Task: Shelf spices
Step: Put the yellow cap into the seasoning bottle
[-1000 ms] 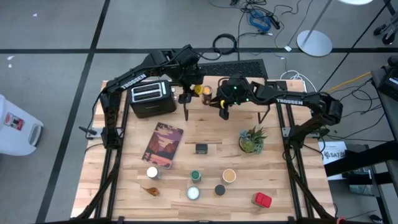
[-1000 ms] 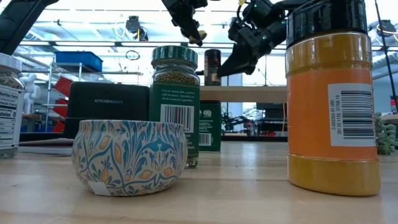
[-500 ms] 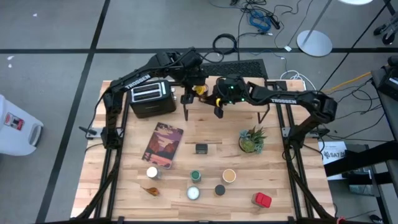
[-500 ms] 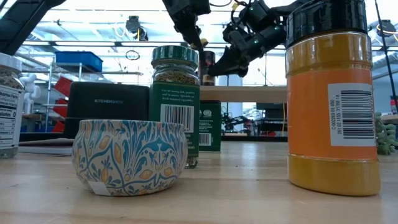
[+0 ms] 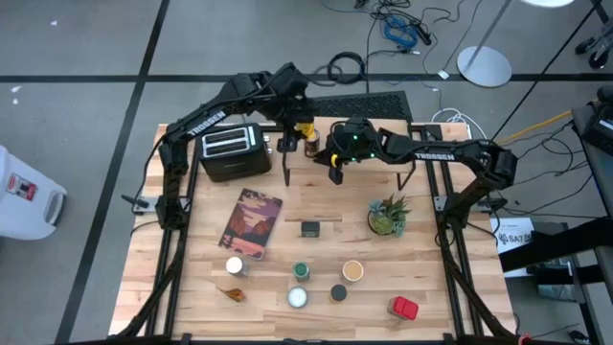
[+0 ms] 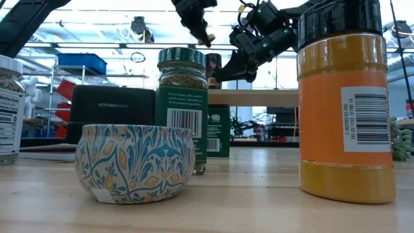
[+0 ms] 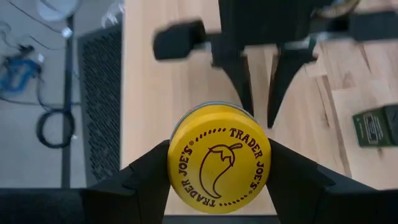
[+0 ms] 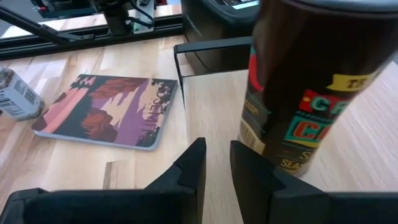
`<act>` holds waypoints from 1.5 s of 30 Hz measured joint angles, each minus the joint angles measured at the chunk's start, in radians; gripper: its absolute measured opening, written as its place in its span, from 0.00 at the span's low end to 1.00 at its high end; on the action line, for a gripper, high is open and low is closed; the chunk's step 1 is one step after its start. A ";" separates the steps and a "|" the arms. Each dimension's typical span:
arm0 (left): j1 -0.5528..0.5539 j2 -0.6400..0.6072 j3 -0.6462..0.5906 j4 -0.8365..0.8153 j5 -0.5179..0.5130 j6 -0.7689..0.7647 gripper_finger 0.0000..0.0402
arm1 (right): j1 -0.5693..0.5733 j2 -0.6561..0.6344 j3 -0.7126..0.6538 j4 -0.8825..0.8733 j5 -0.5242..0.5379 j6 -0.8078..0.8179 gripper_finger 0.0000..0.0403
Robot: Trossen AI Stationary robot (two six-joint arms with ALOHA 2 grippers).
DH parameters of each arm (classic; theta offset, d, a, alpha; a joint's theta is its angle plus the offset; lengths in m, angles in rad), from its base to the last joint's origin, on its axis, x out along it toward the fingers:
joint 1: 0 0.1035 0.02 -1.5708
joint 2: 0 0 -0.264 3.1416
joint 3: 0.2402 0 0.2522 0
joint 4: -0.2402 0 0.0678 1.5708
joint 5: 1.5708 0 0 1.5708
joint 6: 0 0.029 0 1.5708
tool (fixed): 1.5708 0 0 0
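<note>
L gripper (image 5: 305, 127) over the shelf (image 5: 374, 161) top at far centre of table, fingers (image 7: 146, 171) set wide on either side of a yellow-lidded Trader Joe's jar (image 7: 218, 158); fingers flank the lid, contact not certain. In the low view the jar (image 6: 213, 70) stands upright on the shelf's wooden top (image 6: 259, 97).

R gripper (image 5: 334, 172) just beside that jar on its right, fingers (image 8: 189, 168) nearly pressed together w/ only a narrow slot between, nothing pinched. Jar's dark label (image 8: 298, 93) fills the R wrist view just past the fingertips.

Rest of spices on near part of table: green-lid jar (image 5: 301, 271), tan-lid jar (image 5: 352, 271), white-lid jar (image 5: 235, 265), patterned tin (image 5: 298, 297), black-lid jar (image 5: 338, 292), red tin (image 5: 404, 308), dark green box (image 5: 309, 228) mid-table.

Black toaster (image 5: 231, 151) at far left, book (image 5: 251, 222) nearer, potted plant (image 5: 387, 217) at right.
</note>
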 joint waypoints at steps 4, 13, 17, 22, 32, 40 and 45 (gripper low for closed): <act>0.020 -0.005 0.035 0.042 -0.001 -0.004 0.57 | 0.001 0.000 0.000 0.009 0.000 0.001 0.15; 0.062 -0.014 0.035 0.110 0.083 -0.065 0.57 | 0.001 0.000 0.000 0.004 0.000 0.005 0.15; 0.065 0.003 0.034 0.033 0.090 -0.080 0.57 | -0.011 0.000 0.000 0.004 -0.003 -0.007 0.15; 0.061 0.007 0.034 -0.029 0.091 -0.087 0.57 | -0.029 0.000 0.000 0.005 -0.055 -0.053 0.15; 0.039 0.013 0.034 -0.029 0.091 -0.087 0.57 | -0.034 0.019 0.000 0.032 -0.068 -0.118 0.15; 0.036 0.014 0.034 -0.030 0.082 -0.096 0.57 | -0.018 0.078 0.000 0.038 -0.154 -0.133 0.15; 0.037 0.014 0.034 -0.032 0.078 -0.097 0.57 | -0.004 0.029 0.000 -0.069 -0.113 -0.135 0.15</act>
